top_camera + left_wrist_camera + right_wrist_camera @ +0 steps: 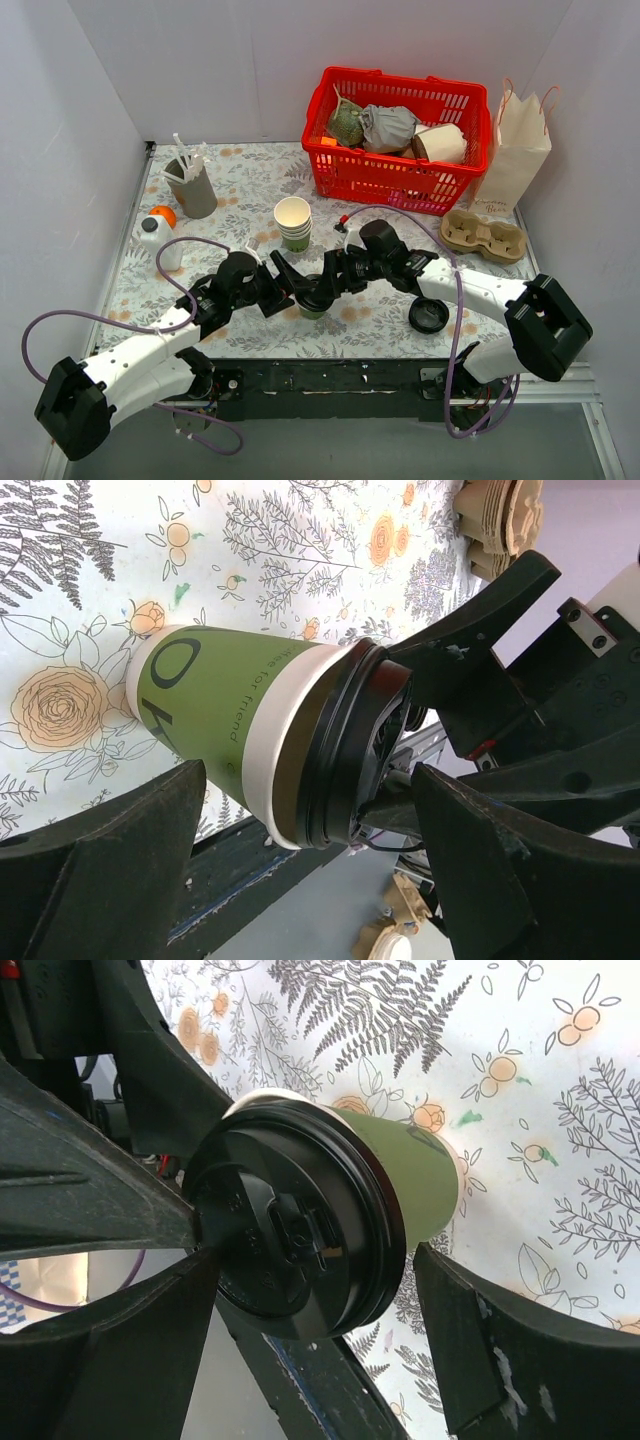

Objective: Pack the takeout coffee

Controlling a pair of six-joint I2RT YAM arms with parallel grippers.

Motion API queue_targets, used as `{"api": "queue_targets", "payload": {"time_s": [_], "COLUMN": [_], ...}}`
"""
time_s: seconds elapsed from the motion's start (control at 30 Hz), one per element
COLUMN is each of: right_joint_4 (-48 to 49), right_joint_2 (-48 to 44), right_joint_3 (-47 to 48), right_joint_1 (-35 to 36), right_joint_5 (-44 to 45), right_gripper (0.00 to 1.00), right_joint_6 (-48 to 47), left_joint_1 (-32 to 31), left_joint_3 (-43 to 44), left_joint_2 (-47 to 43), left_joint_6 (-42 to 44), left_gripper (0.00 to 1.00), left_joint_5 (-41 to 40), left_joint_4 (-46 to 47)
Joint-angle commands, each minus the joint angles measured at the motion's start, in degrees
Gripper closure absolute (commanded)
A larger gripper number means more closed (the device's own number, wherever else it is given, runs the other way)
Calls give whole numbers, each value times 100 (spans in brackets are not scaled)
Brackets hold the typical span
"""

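Note:
The takeout coffee [315,298] stands upright near the table's front edge. It is a green paper cup [215,715] with a black dome lid [290,1245]. My left gripper [293,283] reaches it from the left and my right gripper [336,280] from the right, so they meet around the cup. In the left wrist view the left gripper [310,780] is open, its fingers wide of the cup's sides. The right gripper [318,1260] is open around the lid, with a gap showing at its right finger [480,1340]. The left arm's finger [90,1200] reaches the lid's rim.
A red basket [345,170] holding wrapped items stands at the back, with a paper bag [520,150] to its right. A cardboard cup carrier [485,235], a loose black lid [429,315], stacked cream cups [293,222], a grey straw holder [192,188], a white bottle [158,243] and an orange [163,214] share the table.

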Motion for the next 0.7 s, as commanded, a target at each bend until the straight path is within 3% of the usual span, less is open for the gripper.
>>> {"api": "queue_targets", "payload": {"time_s": [0.0, 0.27, 0.67], "right_joint_4": [-104, -411, -1185], "right_joint_2": [-18, -158, -483], "right_joint_3": [299, 422, 686], "right_joint_1": [126, 258, 258], "right_joint_5": [228, 281, 739], "right_gripper": [16, 21, 15], "right_joint_6": [-330, -366, -515], "left_joint_1": [20, 20, 28], "left_joint_3": [-116, -134, -160], "left_joint_2": [-169, -266, -336], "left_joint_6": [-36, -36, -27], "left_gripper": [18, 32, 35], "left_joint_5": [22, -118, -233], "left_joint_4": [6, -73, -178]}}
